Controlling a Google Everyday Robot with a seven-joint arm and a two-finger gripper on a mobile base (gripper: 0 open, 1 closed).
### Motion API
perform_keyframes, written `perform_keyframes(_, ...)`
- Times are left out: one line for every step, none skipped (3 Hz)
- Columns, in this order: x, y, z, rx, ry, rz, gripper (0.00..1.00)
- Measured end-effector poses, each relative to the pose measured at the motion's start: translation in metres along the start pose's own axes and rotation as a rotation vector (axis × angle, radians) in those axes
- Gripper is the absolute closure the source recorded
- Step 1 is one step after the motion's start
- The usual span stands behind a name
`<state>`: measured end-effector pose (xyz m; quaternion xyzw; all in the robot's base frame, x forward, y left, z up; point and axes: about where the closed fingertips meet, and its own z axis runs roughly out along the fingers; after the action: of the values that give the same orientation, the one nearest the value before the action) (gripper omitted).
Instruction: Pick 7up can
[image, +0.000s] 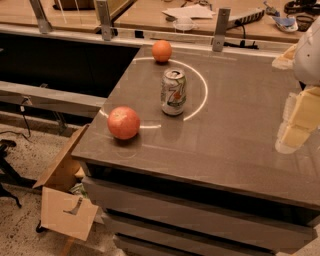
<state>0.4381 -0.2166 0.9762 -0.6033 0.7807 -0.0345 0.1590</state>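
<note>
Gripper (297, 117) sits at far right of the view, pale blocky parts over the right side of the table (225, 150), clear of everything on it; whether it's parted or closed I can't tell, and nothing shows in its hold. Well apart to its left stands the 7up can (173, 91), upright, roughly mid-table w/ silver top up, just inside a thin white arc (202, 87) marked on the surface. Upright & alone likely suits a side grasp: body exposed all round, nothing touching it. Bare tabletop lies btwn gripper and can, so my read is a straight leftward reach has open room. Two round fruits flank the can: near fruit (123, 122) to its left & nearer, close to the table's left edge; far fruit (161, 50) beyond it, by the far edge. Neither touches the can, but the near one is close enough that a push-through could nudge it, and it'd roll off the left edge w/ little help. Metal posts (221, 29) stand along the far edge, so less room to overshoot that way. Near edge is well clear of the can. Cardboard (67, 210) lies on the floor below left, out of the way. Pick not yet begun, approach is the step in hand.
</note>
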Motion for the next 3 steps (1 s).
perform_keyframes(0.0,0.0,0.0,0.0,0.0,0.0,0.0)
perform_keyframes(-0.002,-0.003,0.002,-0.003,-0.04,0.033,0.0)
perform_keyframes(-0.003,-0.012,0.012,0.007,-0.143,0.152,0.0)
